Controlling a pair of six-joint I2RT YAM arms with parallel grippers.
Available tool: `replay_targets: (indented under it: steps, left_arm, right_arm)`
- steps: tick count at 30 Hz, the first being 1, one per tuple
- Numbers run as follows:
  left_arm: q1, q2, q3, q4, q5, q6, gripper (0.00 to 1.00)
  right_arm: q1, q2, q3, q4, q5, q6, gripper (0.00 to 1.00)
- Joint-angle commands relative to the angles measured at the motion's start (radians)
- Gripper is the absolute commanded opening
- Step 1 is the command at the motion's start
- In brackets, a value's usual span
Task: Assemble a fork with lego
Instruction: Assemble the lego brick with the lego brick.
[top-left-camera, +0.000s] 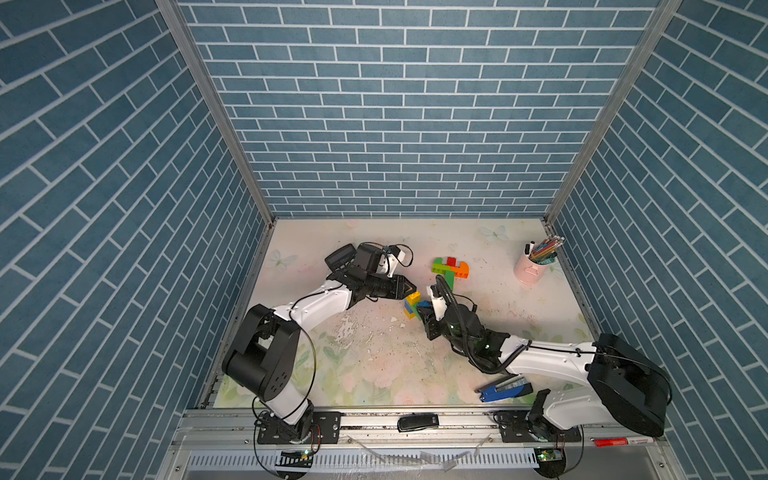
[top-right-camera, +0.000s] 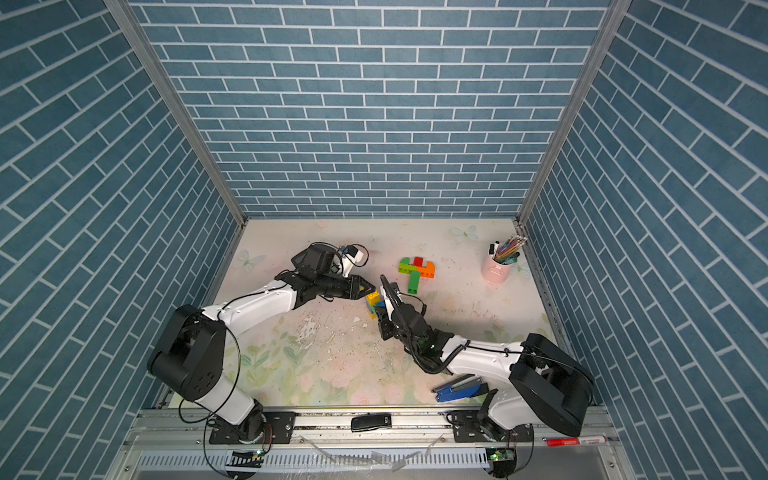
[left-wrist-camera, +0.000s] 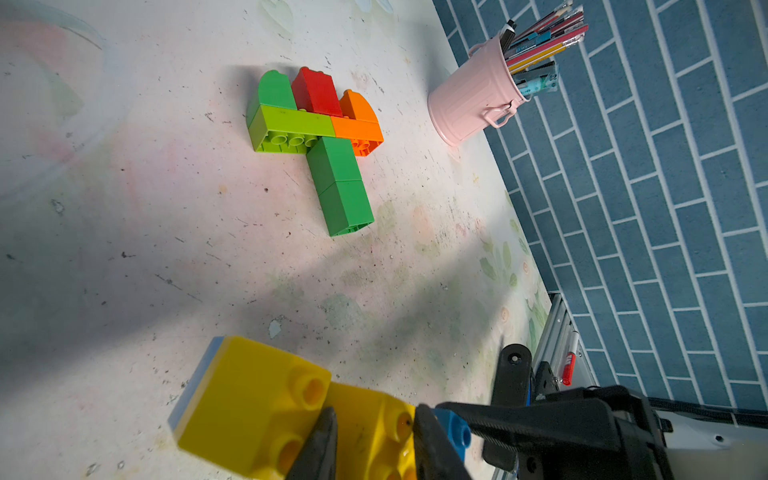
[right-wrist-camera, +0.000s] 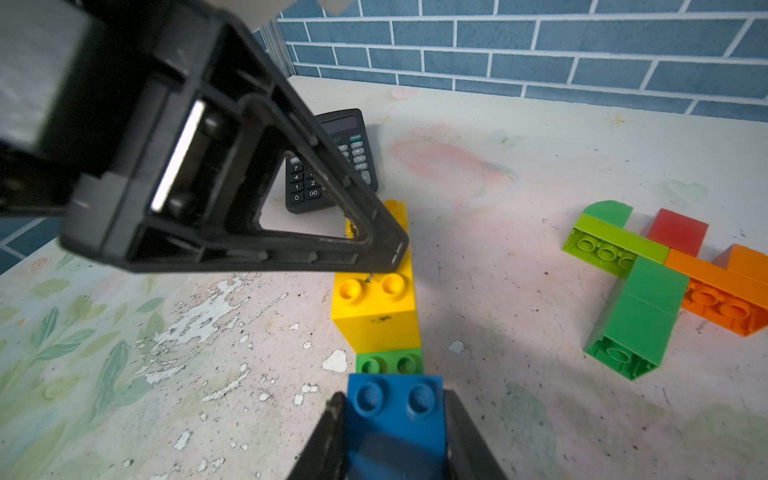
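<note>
A short row of lego runs yellow (right-wrist-camera: 376, 307), green (right-wrist-camera: 390, 361), then blue (right-wrist-camera: 395, 411), just above the table's middle. My left gripper (left-wrist-camera: 374, 440) is part open around the yellow brick (left-wrist-camera: 370, 424) at one end of the row, seen in both top views (top-left-camera: 409, 289) (top-right-camera: 371, 291). My right gripper (right-wrist-camera: 395, 440) is shut on the blue brick (top-left-camera: 424, 304) at the other end. A flat fork-head assembly (top-left-camera: 451, 268) of green, lime, red and orange bricks lies on the table behind, with a green stem (left-wrist-camera: 343, 187).
A black calculator (right-wrist-camera: 332, 158) lies behind the left arm. A pink pen cup (top-left-camera: 530, 266) stands at the back right. A blue stapler (top-left-camera: 505, 388) lies under the right arm near the front rail, where a black device (top-left-camera: 417, 422) and a red marker (top-left-camera: 619, 442) rest.
</note>
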Motion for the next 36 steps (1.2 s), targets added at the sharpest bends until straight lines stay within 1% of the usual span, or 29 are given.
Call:
replay_targets:
  steps: [1, 5, 8, 10, 16, 22, 26, 32, 34, 36]
  left_arm:
    - [-0.002, 0.027, 0.012, -0.049, -0.022, 0.011, 0.34]
    - [-0.002, 0.026, 0.012, -0.052, -0.024, 0.011, 0.34]
    - [-0.002, 0.027, 0.011, -0.053, -0.023, 0.011, 0.34]
    - [-0.003, 0.027, 0.011, -0.051, -0.023, 0.010, 0.34]
    - [-0.003, 0.026, 0.009, -0.050, -0.022, 0.010, 0.34]
    - [-0.002, 0.027, 0.009, -0.049, -0.021, 0.010, 0.33]
    - [-0.002, 0.031, 0.009, -0.048, -0.019, 0.011, 0.33]
    - [-0.003, 0.035, 0.011, -0.043, -0.016, 0.008, 0.33]
    - [-0.002, 0.037, 0.011, -0.041, -0.016, 0.010, 0.33]
    - [-0.002, 0.036, 0.011, -0.043, -0.016, 0.010, 0.33]
  right_arm:
    - [0.009, 0.015, -0.022, -0.061, -0.010, -0.008, 0.25]
    - [0.010, 0.025, -0.017, -0.080, 0.005, 0.002, 0.27]
    - [0.010, 0.025, -0.018, -0.079, 0.004, 0.004, 0.33]
    - [0.010, 0.022, -0.015, -0.081, 0.004, 0.005, 0.40]
    - [0.010, 0.002, 0.023, -0.095, -0.012, -0.006, 0.44]
    - [0.007, -0.030, 0.040, -0.109, -0.009, 0.004, 0.47]
    - [-0.010, -0.094, 0.023, -0.108, -0.004, 0.014, 0.47]
    - [-0.035, -0.181, 0.068, -0.161, -0.032, -0.008, 0.47]
    - [-0.055, -0.196, 0.078, -0.181, -0.027, 0.028, 0.47]
    - [-0.089, -0.200, 0.084, -0.209, -0.031, 0.093, 0.47]
